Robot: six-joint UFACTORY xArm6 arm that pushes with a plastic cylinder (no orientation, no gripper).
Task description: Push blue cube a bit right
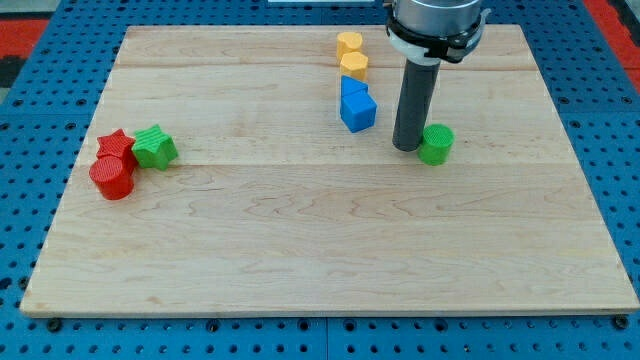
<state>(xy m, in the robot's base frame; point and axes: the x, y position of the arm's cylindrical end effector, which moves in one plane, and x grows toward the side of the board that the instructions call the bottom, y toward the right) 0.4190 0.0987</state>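
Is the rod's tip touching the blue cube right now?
Apart. The camera view shows bare wood between my tip and the blue cube; the tip stands to the cube's right, beside the green cylinder.

Two yellow blocks (349, 44) (354, 67), two blue (359, 111) (350, 88), two red (112, 178) (116, 145), two green (154, 147) (436, 144) (eight altogether).

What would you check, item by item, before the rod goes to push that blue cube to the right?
1. My tip on the blue cube's left side: not ok, it stands to its right.
2. Tip clear of the green cylinder: not ok, right beside it.
3. Board right of the cube free: not ok, tip and green cylinder are there.
4. Blue cube apart from neighbours: not ok, another blue block sits close behind.
5. Cube on board: ok.
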